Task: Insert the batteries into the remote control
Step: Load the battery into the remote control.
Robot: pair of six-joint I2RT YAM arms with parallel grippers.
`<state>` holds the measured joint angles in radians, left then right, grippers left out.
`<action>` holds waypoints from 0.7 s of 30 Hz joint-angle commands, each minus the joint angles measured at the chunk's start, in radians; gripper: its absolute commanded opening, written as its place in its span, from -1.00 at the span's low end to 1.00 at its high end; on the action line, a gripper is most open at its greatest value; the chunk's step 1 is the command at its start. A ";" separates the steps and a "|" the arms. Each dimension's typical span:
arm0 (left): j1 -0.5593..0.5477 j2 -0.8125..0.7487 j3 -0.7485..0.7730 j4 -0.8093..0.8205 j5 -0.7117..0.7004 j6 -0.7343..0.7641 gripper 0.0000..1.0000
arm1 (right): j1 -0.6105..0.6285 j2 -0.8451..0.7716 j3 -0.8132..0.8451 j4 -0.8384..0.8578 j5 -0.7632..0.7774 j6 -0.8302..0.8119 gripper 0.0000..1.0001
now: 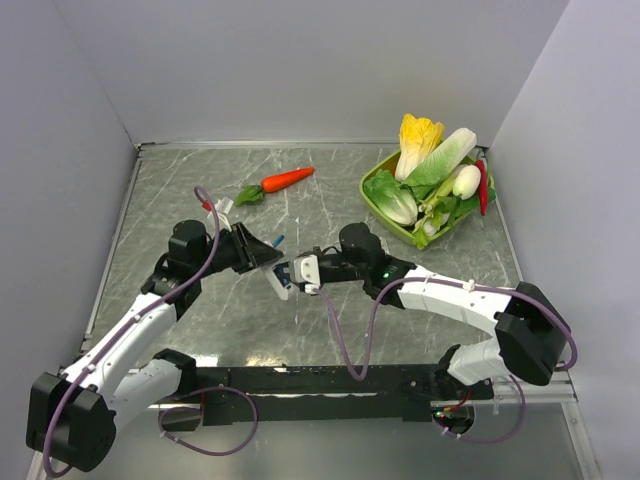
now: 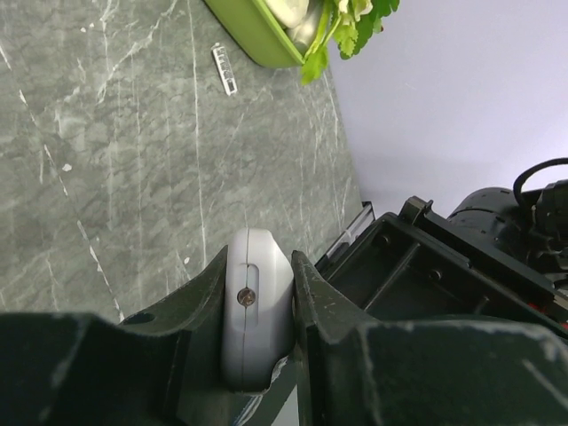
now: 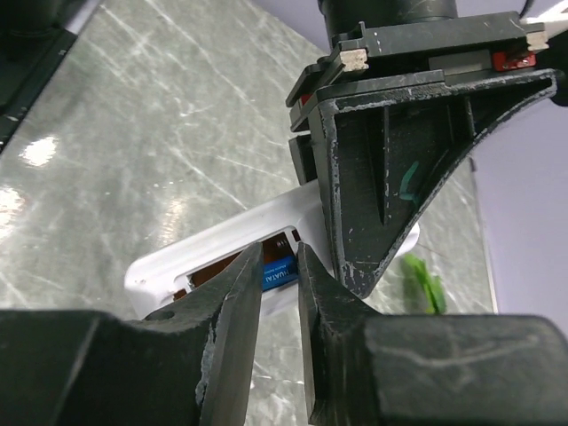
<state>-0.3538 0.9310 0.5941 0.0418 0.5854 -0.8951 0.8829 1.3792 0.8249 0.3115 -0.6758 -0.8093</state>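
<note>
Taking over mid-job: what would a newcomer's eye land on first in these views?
In the middle, the left fingers clamp the white remote, while the right fingers flank a blue battery at its open compartment; whether they grip it is unclear. Next comes the green basket heaped with vegetables at the far right, and the orange carrot lying alone at far centre.
</note>
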 commanded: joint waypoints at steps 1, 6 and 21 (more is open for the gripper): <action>-0.007 -0.084 0.102 0.192 0.126 -0.058 -0.98 | -0.015 0.011 -0.096 -0.200 0.229 -0.010 -0.38; -0.007 -0.087 0.061 0.124 0.044 -0.011 -0.98 | 0.039 -0.072 -0.118 -0.131 0.338 -0.002 -0.34; -0.007 -0.109 -0.028 0.101 -0.048 0.099 -0.98 | 0.082 -0.146 -0.024 -0.051 0.360 0.470 -0.01</action>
<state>-0.3595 0.8631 0.5846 0.0570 0.5453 -0.8268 0.9680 1.2491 0.7376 0.3264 -0.3588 -0.5426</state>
